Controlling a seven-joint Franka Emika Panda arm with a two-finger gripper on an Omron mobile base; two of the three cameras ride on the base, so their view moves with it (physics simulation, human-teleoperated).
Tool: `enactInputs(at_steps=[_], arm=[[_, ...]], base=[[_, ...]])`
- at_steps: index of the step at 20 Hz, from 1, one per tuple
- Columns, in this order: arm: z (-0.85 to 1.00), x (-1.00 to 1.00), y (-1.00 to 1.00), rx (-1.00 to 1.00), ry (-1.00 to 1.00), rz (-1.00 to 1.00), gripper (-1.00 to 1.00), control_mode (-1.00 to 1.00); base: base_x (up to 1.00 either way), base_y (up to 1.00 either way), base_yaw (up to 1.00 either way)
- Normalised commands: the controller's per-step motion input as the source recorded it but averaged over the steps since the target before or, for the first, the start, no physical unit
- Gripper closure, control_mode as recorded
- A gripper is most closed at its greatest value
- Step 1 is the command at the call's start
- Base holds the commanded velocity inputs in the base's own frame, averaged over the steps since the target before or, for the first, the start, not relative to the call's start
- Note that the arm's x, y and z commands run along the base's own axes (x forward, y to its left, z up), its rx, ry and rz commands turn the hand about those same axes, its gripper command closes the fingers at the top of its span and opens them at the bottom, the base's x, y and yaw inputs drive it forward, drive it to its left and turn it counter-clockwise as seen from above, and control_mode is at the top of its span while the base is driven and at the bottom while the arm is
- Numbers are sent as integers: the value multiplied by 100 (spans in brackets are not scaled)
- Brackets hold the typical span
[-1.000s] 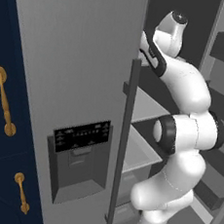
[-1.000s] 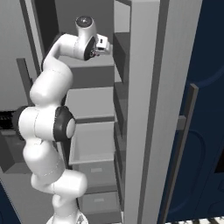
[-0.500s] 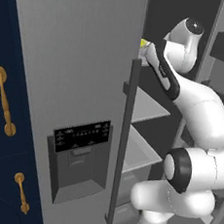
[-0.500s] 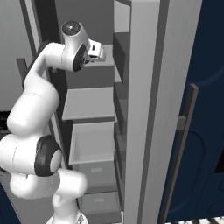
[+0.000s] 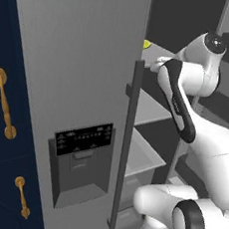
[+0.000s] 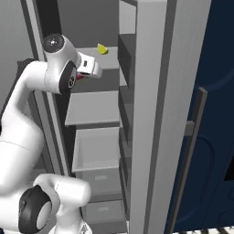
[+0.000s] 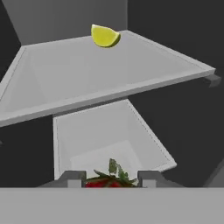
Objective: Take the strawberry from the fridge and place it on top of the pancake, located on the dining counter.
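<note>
Red strawberry [image 7: 109, 180] clamped in gripper [image 7: 110, 178], fridge [image 5: 80, 83] open

Glossy white arm [image 5: 204, 141], dark rounded joints

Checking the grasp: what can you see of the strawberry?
The strawberry is small and red with a dark green leafy top. In the hand view it sits between the two grey fingers, which are shut on it, its lower part cut off. In the right base view a bit of red shows at the gripper.
</note>
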Motion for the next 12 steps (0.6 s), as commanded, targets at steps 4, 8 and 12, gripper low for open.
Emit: enactInputs(at_steps=[4, 8, 12], arm=[[0, -100, 0, 0, 0, 0, 100, -100], [-12, -71, 3, -1, 0, 0, 100, -100], [-29, -86, 6, 0, 0, 0, 100, -100]], base=[[0, 0, 0], [0, 0, 0], [0, 0, 0]])
